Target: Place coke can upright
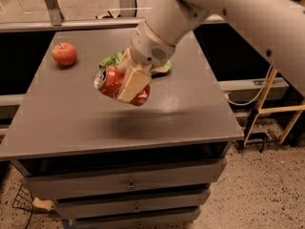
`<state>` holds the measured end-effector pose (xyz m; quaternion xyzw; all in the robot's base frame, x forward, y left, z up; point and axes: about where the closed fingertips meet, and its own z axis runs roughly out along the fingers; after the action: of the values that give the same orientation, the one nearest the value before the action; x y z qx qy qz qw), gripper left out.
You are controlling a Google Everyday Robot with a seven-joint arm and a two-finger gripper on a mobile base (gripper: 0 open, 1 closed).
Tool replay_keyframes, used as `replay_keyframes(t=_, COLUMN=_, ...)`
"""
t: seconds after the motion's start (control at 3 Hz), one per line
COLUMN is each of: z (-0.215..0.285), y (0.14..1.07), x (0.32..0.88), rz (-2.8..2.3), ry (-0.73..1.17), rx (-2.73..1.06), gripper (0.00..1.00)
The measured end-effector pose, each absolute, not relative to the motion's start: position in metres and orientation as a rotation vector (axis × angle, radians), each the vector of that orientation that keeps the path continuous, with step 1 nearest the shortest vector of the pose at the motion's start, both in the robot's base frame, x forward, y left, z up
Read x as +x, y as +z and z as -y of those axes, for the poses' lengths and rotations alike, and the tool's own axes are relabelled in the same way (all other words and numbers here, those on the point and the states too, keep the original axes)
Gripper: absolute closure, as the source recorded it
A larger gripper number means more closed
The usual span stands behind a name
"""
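**Coke can (109, 80) held on its side above the bench**

The tool (127, 92) sits just left of frame centre, closed across the middle of the Coke can, which hangs clear of the bench (190, 104) over its own shadow (128, 126). Note the long axis: it runs from the silver end at the left down to the lower right, close to level rather than vertical. Judge the coming move on this alone, since you would need to turn the wrist until one silver end faces the bench before lowering.

One pale finger (134, 81) covers the can's front. The opposite finger is hidden, but the can's right-hand end shows past it. A green packet (110, 59) shows only partly behind the tool. The apple (64, 54) lies well apart at upper left.
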<state>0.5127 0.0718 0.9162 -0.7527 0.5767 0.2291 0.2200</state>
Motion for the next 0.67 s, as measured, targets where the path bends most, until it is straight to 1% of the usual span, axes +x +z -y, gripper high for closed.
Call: replay_keyframes(t=0.67, z=-0.041, y=0.906, x=0.520, rz=-1.493, ry=0.788, rx=-1.603, gripper=1.00)
